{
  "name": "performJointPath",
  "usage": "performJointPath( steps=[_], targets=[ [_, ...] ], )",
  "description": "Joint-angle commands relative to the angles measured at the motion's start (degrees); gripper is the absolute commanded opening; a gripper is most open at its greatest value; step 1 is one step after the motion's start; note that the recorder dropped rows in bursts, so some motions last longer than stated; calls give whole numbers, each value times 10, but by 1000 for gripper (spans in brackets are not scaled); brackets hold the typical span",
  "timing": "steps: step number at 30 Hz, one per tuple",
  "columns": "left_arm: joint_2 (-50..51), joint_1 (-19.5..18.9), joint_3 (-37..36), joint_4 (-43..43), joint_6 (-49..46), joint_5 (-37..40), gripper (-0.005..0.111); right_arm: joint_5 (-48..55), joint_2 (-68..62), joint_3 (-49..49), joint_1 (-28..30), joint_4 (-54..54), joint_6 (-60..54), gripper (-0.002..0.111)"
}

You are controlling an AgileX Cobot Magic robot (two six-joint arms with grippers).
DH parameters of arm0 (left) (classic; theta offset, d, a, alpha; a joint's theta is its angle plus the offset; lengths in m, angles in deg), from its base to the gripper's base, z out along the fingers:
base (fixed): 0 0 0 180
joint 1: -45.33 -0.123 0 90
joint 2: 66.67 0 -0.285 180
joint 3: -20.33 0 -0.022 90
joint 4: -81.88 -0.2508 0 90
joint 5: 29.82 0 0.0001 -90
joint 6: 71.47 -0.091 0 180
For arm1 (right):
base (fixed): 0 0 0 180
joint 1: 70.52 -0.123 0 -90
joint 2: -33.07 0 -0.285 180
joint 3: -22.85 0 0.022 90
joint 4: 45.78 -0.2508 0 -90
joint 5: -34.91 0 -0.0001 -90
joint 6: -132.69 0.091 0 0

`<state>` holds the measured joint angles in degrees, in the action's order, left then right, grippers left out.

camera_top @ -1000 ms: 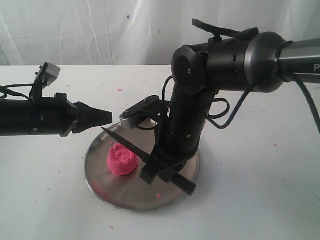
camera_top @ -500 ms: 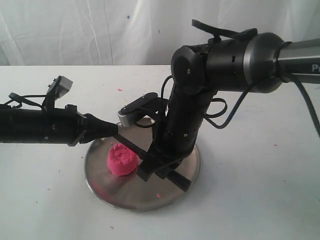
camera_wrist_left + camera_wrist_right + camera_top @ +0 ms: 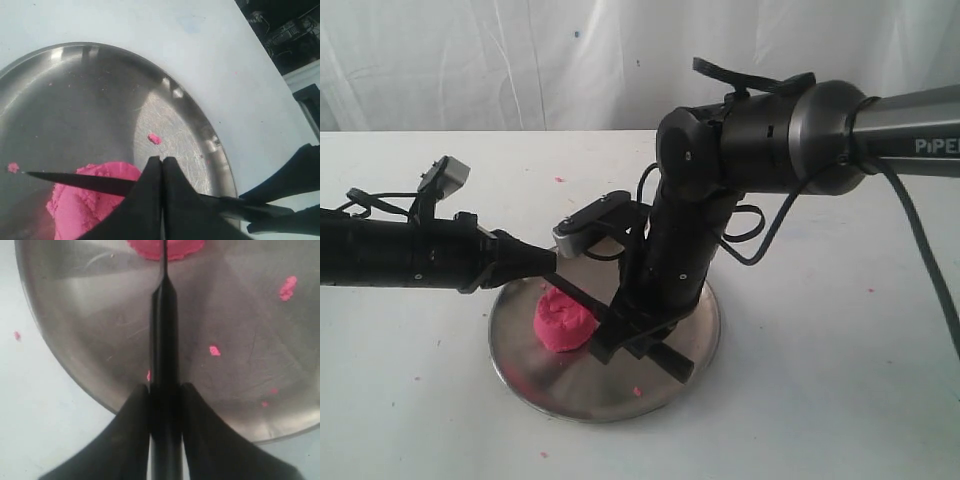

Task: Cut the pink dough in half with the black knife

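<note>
Right end effector (image 3: 165,390) pinches the black knife (image 3: 164,340) by its handle, blade over the pink dough (image 3: 564,320) on the round steel plate (image 3: 690,375). Left end effector (image 3: 161,167), fingers pressed together, sits at the blade. Best cut: centre the blade, press straight down. White worktop (image 3: 820,400), pink crumbs (image 3: 287,287), pale curtain (image 3: 520,60) behind.

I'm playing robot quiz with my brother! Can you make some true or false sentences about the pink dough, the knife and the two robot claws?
1. The pink dough sits on the round steel plate. True.
2. The right gripper holds the black knife by its handle. True.
3. The left gripper is wide open. False: its fingers are pressed together.
4. The dough lies in two separate halves. False: it is one lump, with the blade over it.
5. The plate is perfectly clean. False: tiny pink crumbs lie on it.
</note>
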<state>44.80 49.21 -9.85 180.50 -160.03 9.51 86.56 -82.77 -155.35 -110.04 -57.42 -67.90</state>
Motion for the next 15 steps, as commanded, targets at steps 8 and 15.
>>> performJointPath(
  steps=[8, 15],
  targets=[
    [-2, 2, 3, 13, -3, -9, 0, -10, -17, -5, -1, -4, -2, 0],
    [-2, 2, 3, 13, -12, -34, 0, -15, -17, -5, -1, -4, -2, 0]
  ],
)
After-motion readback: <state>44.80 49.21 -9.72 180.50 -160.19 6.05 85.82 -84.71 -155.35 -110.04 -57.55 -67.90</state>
